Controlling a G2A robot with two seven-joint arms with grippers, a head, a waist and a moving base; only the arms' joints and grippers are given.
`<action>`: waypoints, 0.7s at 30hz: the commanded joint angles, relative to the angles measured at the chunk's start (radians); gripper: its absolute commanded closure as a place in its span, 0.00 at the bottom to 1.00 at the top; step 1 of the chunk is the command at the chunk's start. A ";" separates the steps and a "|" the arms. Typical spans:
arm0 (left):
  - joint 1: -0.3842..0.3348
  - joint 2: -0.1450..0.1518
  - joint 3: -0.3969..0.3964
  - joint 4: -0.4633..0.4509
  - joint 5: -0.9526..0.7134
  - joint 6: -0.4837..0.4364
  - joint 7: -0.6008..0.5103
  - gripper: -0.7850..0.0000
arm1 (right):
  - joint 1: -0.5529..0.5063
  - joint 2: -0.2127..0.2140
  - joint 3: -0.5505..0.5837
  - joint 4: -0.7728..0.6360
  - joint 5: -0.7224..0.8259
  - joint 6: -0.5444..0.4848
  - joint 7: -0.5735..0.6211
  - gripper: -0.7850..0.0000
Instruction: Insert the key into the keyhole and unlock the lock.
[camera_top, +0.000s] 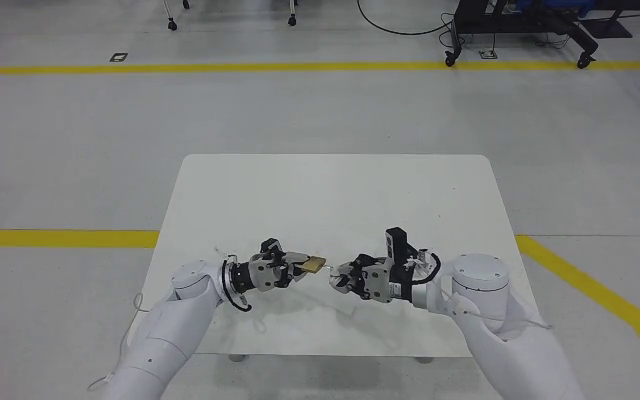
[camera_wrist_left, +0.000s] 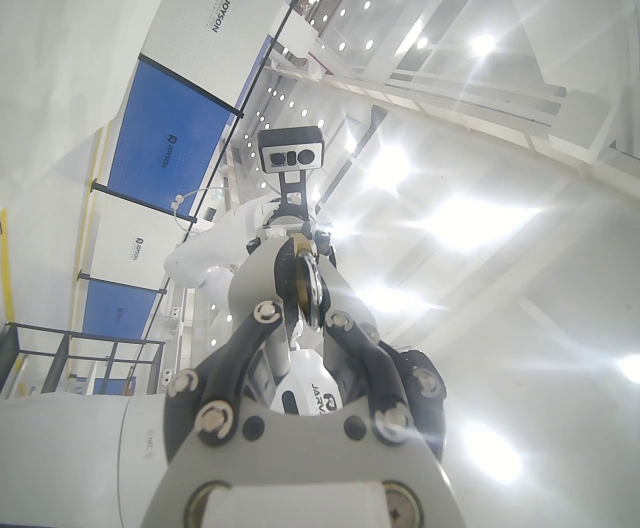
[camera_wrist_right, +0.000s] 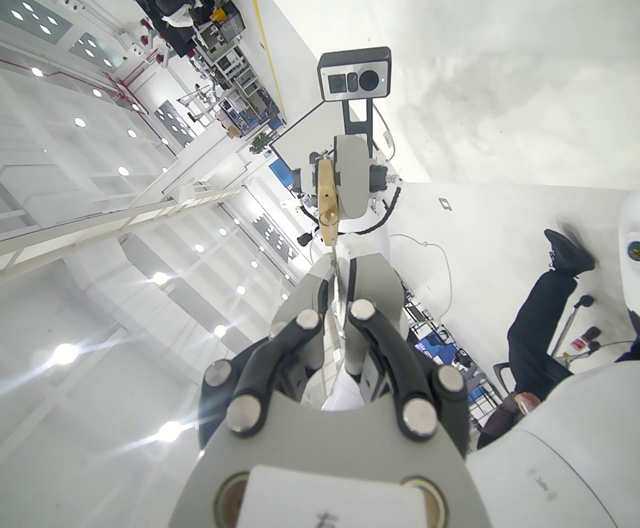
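1. Right tool (camera_wrist_right: 340, 280) is pinched tight on the key (camera_wrist_right: 334, 257), with the blade pointing straight at the lock (camera_wrist_right: 327, 195).
2. Left tool (camera_wrist_left: 300, 260) is clamped on that brass lock, keyhole end facing the key.
3. The key tip is right at the keyhole face. Can't tell if it's actually in.
4. Both are held up over the near side of the white counter (camera_top: 400, 200), and the tools face each other.

One small rectangular brass padlock (camera_top: 314, 265) and one thin silver metal key (camera_wrist_right: 334, 264). Two grippers, the left gripper (camera_top: 297, 267) and the right gripper (camera_top: 343, 277), each with pale grey fingers on black links. One white rectangular table (camera_top: 330, 190) with rounded corners. Two yellow floor lines (camera_top: 300, 67) on the grey floor
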 joint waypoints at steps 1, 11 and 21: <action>-0.002 -0.001 0.002 0.007 -0.009 0.008 -0.015 1.00 | 0.001 0.001 0.003 0.002 0.004 0.001 0.011 1.00; -0.020 -0.013 0.028 0.048 -0.033 0.030 -0.063 1.00 | 0.003 0.009 0.009 0.001 0.006 0.013 0.067 1.00; -0.051 -0.029 0.051 0.137 -0.075 0.049 -0.141 1.00 | -0.010 0.019 0.034 0.003 0.014 0.001 0.107 1.00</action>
